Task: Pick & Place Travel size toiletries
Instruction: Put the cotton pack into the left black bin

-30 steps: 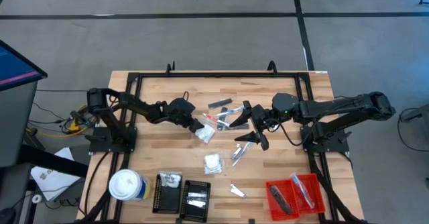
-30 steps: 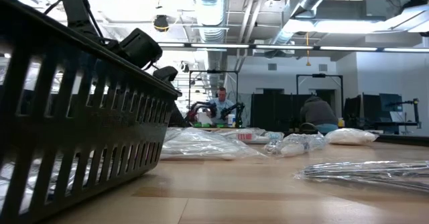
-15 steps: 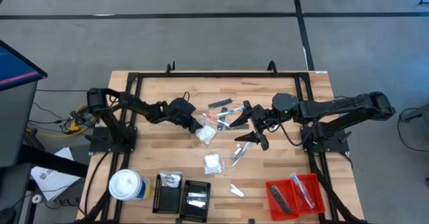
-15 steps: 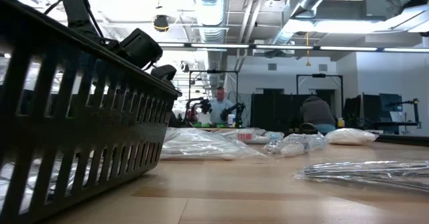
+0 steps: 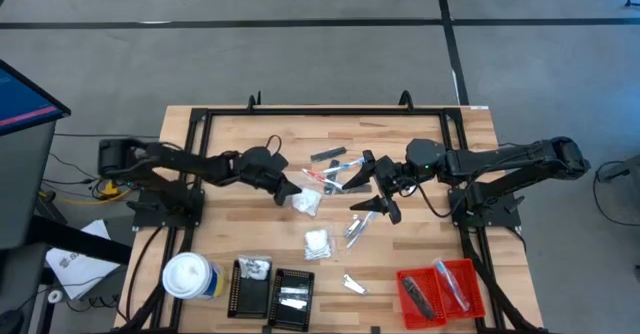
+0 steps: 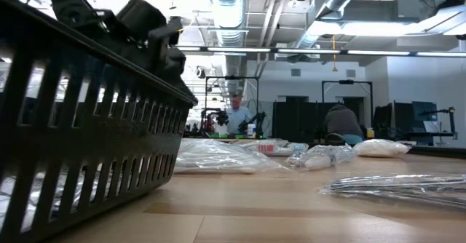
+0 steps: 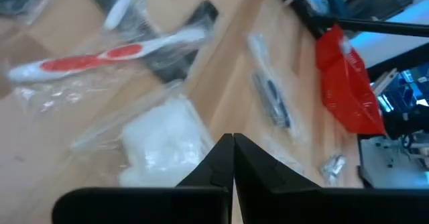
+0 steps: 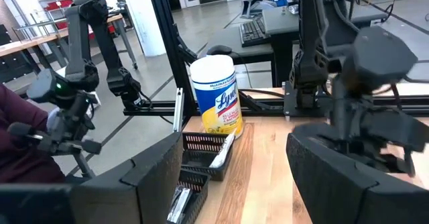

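Observation:
The toiletries lie loose mid-table: a white puffy packet (image 5: 305, 202), a second (image 5: 317, 242), a red-and-white stick (image 5: 335, 174), a dark grey bar (image 5: 328, 155), wrapped sticks (image 5: 357, 224) and a silvery sachet (image 5: 354, 285). My left gripper (image 5: 284, 189) is shut just left of the first packet; its wrist view shows the shut tips (image 7: 232, 140) beside that packet (image 7: 164, 140) and its clear wrapper. My right gripper (image 5: 378, 187) is part open and empty, right of the sticks, pointing toward the table's left (image 8: 234, 184). My left gripper's shut fingertips stand at the edge of the white packet's clear wrapper (image 7: 201, 127). I cannot tell whether they touch it.
Two black ribbed trays (image 5: 250, 286) (image 5: 292, 296) and the white-topped canister (image 5: 188, 276) stand at the near edge; the red tray (image 5: 470, 269) with items is at the near right. A black frame (image 5: 330, 109) borders the table. People sit in the room beyond (image 6: 237, 112).
My left gripper has drawn back a little toward the table's left edge, and its arm has swung at the base. The white packet stays where it was. My right arm has kept still.

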Available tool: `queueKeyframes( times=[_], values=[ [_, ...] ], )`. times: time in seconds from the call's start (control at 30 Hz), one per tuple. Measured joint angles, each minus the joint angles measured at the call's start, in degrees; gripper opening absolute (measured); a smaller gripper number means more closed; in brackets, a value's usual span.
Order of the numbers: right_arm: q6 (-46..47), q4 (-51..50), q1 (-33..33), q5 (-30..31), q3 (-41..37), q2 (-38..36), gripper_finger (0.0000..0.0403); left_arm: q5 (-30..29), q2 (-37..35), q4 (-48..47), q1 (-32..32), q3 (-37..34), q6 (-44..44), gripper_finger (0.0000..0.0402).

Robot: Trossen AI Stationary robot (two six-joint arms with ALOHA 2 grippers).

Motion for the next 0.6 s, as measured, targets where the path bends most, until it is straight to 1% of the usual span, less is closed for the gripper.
queueKeyframes(
  times=[0.17,0.27,0.33,0.47,0.6],
  values=[
    [0.0,0.0,0.0,0.0,0.0,0.0,0.0260,-1.1,-4.2,-5.0,-2.1,-1.2,-0.5,0.0003],
    [0.0,0.0,0.0,0.0,0.0,0.0,0.0260,-1.0,-5.7,-11.6,-3.2,-1.3,-1.1,0.0014],
    [0.0,0.0,0.0,0.0,0.0,0.0,0.0260,-1.3,-5.8,-14.2,-3.4,-1.3,-1.9,0.0027],
    [0.0,0.0,0.0,0.4,0.0,0.0,0.0260,-2.2,-4.4,-14.1,-3.4,-1.4,-2.2,0.0068],
    [0.0,0.0,0.0,0.4,0.0,0.0,0.0260,-2.3,-2.9,-14.1,-3.3,-1.4,-2.7,0.0135]
  ],
)
